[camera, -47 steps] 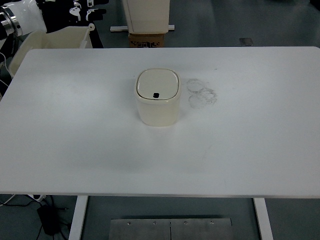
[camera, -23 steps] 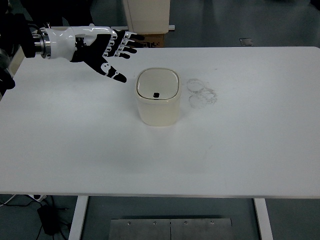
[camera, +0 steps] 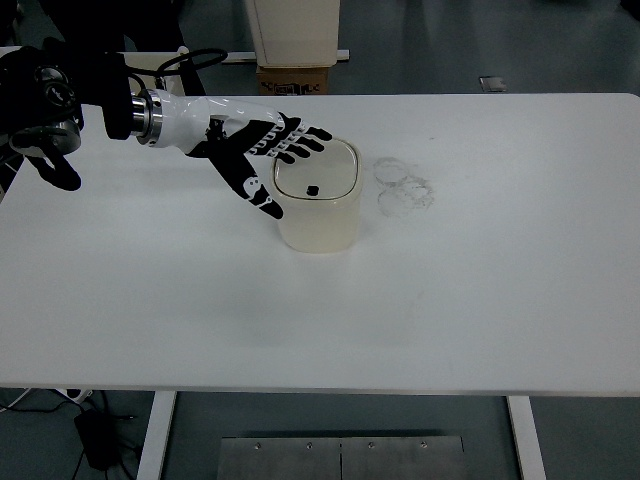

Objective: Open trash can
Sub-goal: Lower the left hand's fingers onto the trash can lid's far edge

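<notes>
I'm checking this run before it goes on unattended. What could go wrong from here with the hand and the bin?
1. The left hand reaches over the trash can with fingers spread, away from the small dark button on the lid; it might press the wrong spot, leaving the lid shut.
2. The can stands free on the smooth table, so a sideways push could slide or tip it.

The robot's left hand (camera: 262, 152) is black with small white patches over the knuckles and finger segments, and a white patch near the tip of the thumb. Its white, glossy forearm shell (camera: 185, 118) meets a ribbed silver metal ring (camera: 146, 116) at the wrist. Behind that, the bulky black upper arm housing (camera: 55, 95) carries a looping black cable (camera: 190, 60).
</notes>
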Robot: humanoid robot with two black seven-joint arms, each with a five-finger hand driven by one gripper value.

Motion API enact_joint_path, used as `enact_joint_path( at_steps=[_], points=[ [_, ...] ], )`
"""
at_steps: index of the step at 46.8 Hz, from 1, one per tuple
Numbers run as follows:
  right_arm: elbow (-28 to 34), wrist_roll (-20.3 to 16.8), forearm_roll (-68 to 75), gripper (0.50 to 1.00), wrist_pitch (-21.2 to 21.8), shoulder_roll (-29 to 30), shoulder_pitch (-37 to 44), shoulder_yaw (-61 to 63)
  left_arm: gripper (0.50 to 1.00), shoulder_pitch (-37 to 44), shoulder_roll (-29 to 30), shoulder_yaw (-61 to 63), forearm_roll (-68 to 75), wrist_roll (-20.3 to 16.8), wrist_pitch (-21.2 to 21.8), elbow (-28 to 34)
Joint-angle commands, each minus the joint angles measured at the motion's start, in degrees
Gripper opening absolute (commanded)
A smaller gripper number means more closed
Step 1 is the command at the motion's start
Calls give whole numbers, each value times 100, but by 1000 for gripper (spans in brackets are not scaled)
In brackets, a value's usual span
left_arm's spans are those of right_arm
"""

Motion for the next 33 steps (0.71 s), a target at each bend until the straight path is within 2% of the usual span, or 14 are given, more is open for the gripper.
enact_joint_path(
  at_steps=[1, 7, 33],
  points=[
    [-1, -3, 0, 993, 0, 0, 0, 0, 1000, 6, -73, -3, 86, 124, -8, -1],
    [-1, 6, 0, 993, 0, 0, 0, 0, 1000, 23, -179, 6, 349, 361, -9, -1],
    [-1, -3, 0, 993, 0, 0, 0, 0, 1000, 76, -390, 6, 736, 370, 0, 25]
  ],
)
